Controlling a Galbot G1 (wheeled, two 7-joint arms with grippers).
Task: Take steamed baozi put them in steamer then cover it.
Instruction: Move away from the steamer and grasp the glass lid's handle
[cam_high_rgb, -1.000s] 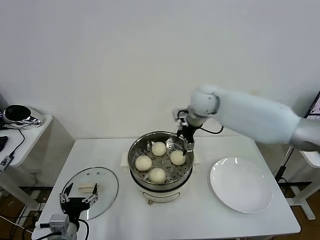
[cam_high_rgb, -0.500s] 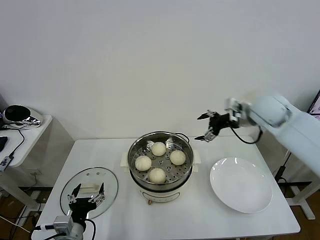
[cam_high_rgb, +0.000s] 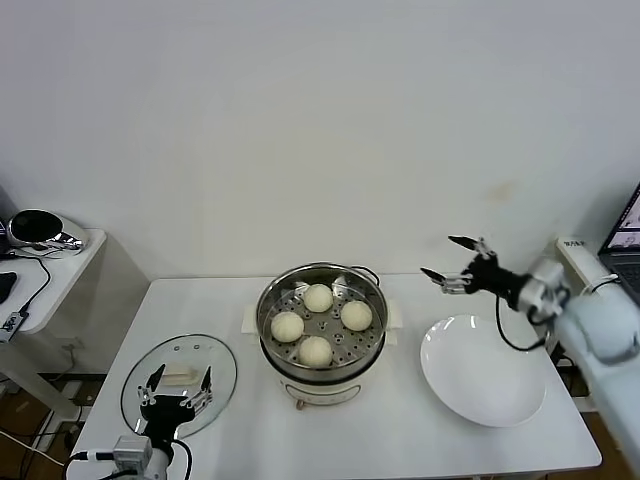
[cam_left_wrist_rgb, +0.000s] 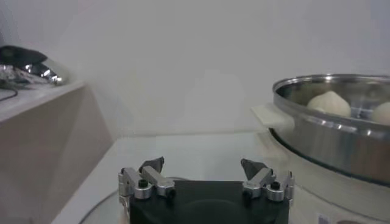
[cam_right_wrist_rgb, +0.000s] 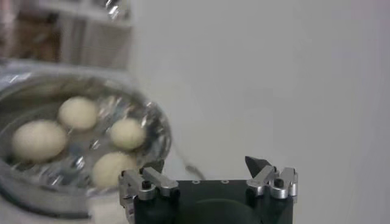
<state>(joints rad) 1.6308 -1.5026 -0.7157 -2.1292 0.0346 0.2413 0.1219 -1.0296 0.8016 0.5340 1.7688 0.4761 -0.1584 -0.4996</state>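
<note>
Right gripper (cam_high_rgb: 448, 257) has swung away right, now above the flat white plate (cam_high_rgb: 484, 370), jaws spread, empty. Four cream-white steamed baozi (cam_high_rgb: 317, 324) sit in the shiny steel steamer (cam_high_rgb: 321, 297). I judge covering next: left gripper (cam_high_rgb: 176, 385), open, hovers over the clear glass cover (cam_high_rgb: 179, 381).

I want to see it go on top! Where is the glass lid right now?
In the head view, the glass lid lies flat on the table's left side, beside the steamer, with the open left gripper over it.
</note>
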